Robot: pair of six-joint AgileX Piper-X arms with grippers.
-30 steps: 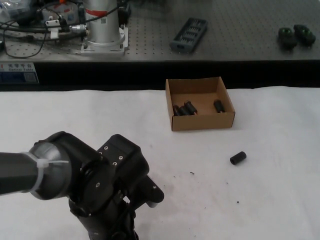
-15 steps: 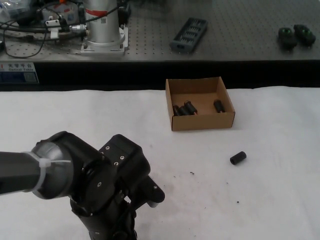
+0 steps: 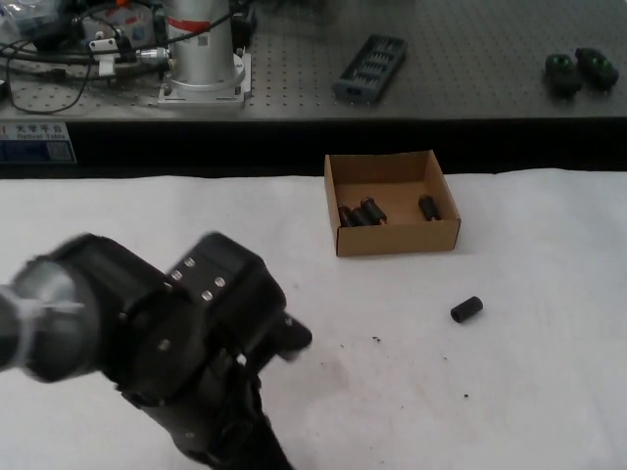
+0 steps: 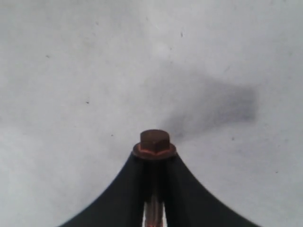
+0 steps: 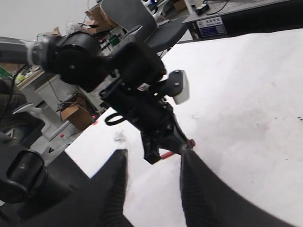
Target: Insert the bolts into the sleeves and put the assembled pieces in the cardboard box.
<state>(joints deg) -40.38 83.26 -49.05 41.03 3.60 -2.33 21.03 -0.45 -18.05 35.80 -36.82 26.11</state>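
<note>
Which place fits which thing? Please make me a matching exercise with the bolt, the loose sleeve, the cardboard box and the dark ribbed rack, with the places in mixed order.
Things:
1. rust-brown hex-head metal bolt
2. short black cylindrical sleeve
3. brown cardboard box
4. dark grey ribbed plastic rack

Places:
A. on the perforated metal bench at the back
B. between the jaws of the left gripper
C. alone on the white cloth, nearer the camera than the box
D. on the white cloth, with several dark pieces inside

Pairs: 1-B, 2-C, 3-D, 4-A
</note>
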